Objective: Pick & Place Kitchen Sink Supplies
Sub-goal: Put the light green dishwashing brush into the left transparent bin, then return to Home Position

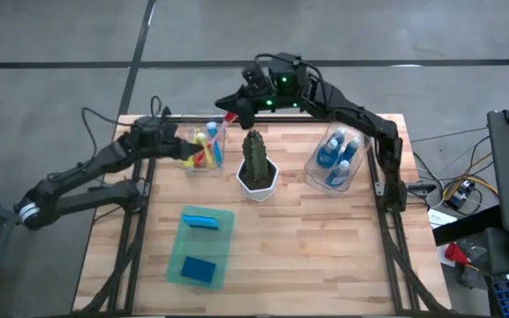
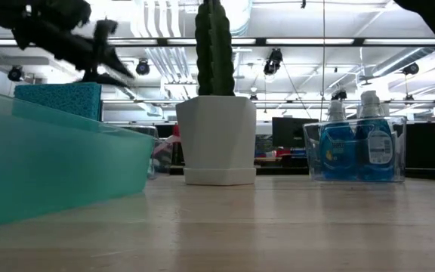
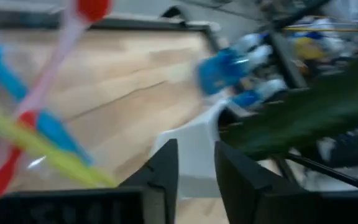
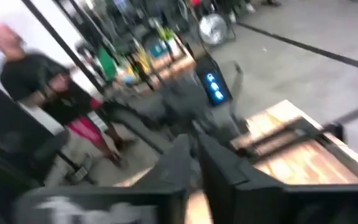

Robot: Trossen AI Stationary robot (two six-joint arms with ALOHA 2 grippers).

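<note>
Pink, yellow and blue brushes (image 1: 204, 152) stand leaning in a clear bin (image 1: 212, 164) at the table's far left; they also show in my left wrist view as brushes (image 3: 39, 127). My left gripper (image 1: 173, 141) (image 3: 196, 169) hovers over the left part of that bin, slightly open and empty. My right gripper (image 1: 234, 104) (image 4: 197, 163) is shut above the far edge, close by a brush's red end (image 1: 230, 116); nothing shows between its fingers. Blue bottles (image 1: 336, 157) (image 2: 357, 147) stand in a clear bin at far right. A light sponge (image 1: 201, 220) and a dark sponge (image 1: 200, 268) lie in the green tray (image 1: 177, 256).
A cactus in a white pot (image 1: 255, 168) (image 2: 217, 140) stands between the two bins, right ahead of my left gripper, with pot (image 3: 191, 140) in its wrist view. The tray wall (image 2: 51, 166) fills the near left. Bare wood lies at the near right. A person (image 4: 55, 93) stands beyond the table.
</note>
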